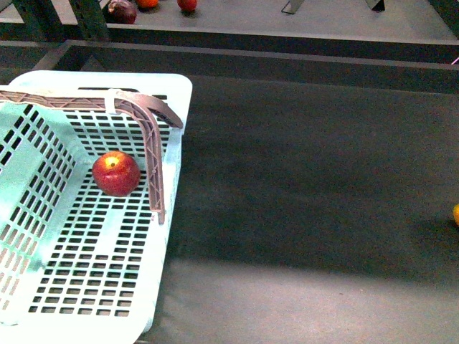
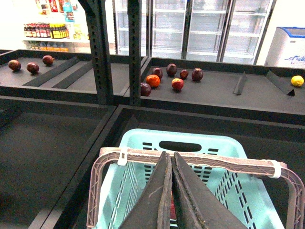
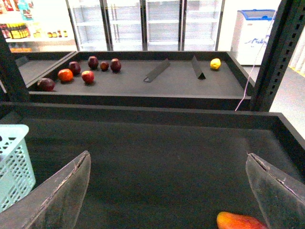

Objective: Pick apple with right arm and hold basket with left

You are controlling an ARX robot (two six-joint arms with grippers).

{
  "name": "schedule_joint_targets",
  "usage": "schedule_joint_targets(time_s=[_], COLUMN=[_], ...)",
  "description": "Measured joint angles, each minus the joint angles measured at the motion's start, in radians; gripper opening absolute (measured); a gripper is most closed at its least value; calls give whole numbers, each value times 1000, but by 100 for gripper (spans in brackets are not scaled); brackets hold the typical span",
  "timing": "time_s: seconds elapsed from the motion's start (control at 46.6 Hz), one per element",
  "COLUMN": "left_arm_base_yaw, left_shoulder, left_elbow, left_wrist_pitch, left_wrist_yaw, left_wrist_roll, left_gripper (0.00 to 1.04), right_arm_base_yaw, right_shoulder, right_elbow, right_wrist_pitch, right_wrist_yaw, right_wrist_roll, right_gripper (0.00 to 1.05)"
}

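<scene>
So, look at where the apple (image 1: 115, 173) is: it sits on the slotted floor of the mint basket (image 1: 86, 287), in the left middle of the front picture, just beside the bent brown handle (image 1: 152, 154).

Your right pincer (image 3: 167, 191) is wide open with nothing in it. In its own picture it faces the dark table (image 3: 162, 157), and only a corner of the basket shows at the left edge. A small orange-yellow fruit (image 3: 240, 222) lies at the bottom of that picture, between the pads; that is not the apple.

Your left pincer (image 2: 172, 191) is closed tight, with its tips together at the handle; whether it grips it, you cannot tell.

I think the apple is far to the left of your right pincer. The left arm is much nearer to it.
</scene>
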Motion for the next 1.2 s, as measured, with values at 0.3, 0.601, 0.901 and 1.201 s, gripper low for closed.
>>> schedule_joint_targets(time_s=[0.3, 0.601, 0.901, 1.201], left_arm_base_yaw=[0, 0, 0, 0], left_shoulder=[-186, -187, -187, -187], left_elbow=[0, 0, 0, 0], left_wrist_pitch=[-192, -192, -192, -192], left_wrist_yaw=[0, 0, 0, 0], left_wrist_roll=[0, 0, 0, 2], left_gripper=[3, 3, 51, 98], right_arm_base_yaw=[0, 0, 0, 0], right_shoulder=[0, 0, 0, 0], right_elbow=[0, 0, 0, 0], right_wrist_pitch=[0, 0, 0, 0], right_wrist_yaw=[0, 0, 0, 0], right_wrist_roll=[0, 0, 0, 0], right_gripper=[96, 96, 96, 96])
